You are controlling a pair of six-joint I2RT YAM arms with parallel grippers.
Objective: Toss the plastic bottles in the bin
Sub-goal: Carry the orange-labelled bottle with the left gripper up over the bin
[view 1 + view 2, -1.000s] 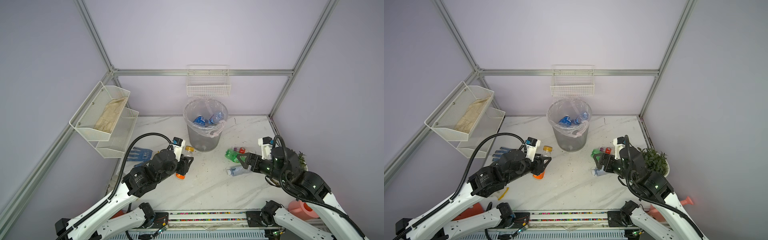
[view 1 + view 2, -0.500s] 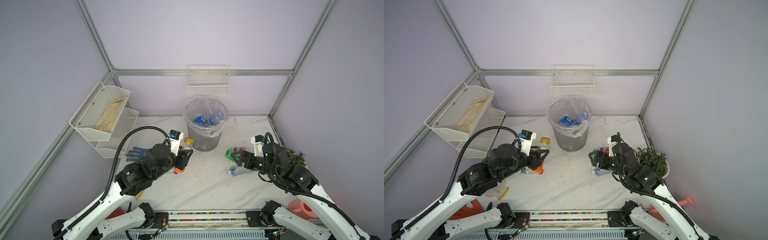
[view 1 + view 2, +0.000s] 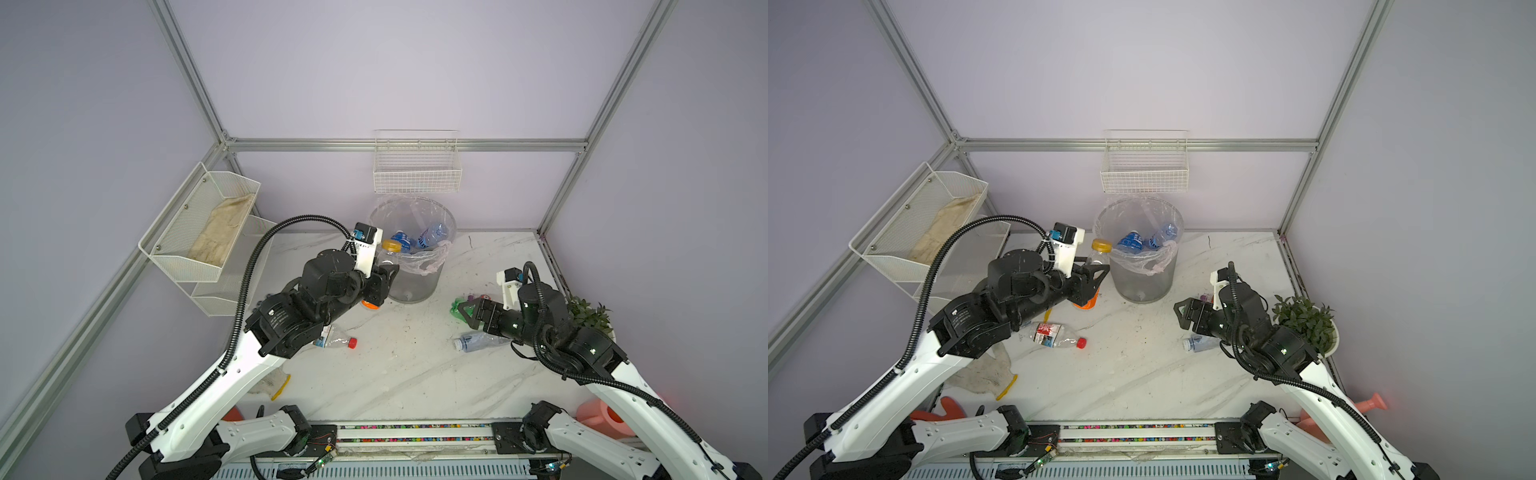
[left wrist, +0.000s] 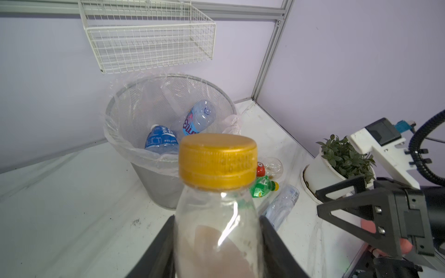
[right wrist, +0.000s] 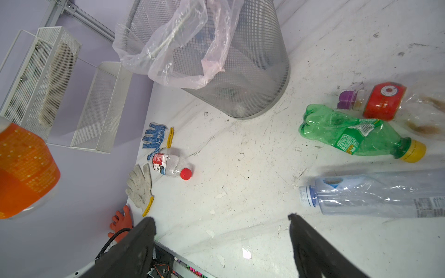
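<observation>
The left gripper (image 4: 218,243) is clamped on the upper body of an upright gold-capped bottle (image 4: 218,211) with an orange label. It holds the bottle above the table (image 3: 415,374), just left of the bin (image 3: 417,284). The cap is near the bag-covered rim, not over the opening, and the bin's near wall stands between them. Two blue-label bottles (image 4: 160,139) lie inside the bin.

The right gripper (image 5: 221,222) hangs over the table right of the bin, jaws wide apart and empty. Close ahead of it lie a crushed green bottle (image 5: 349,134), a clear bottle (image 5: 373,195) and a red-label bottle (image 5: 385,101). A red-capped bottle (image 3: 1057,336) lies under the left arm, near a blue glove (image 5: 156,136) and a grey glove (image 5: 139,187). A potted plant (image 3: 1304,320) stands at the right edge.
</observation>
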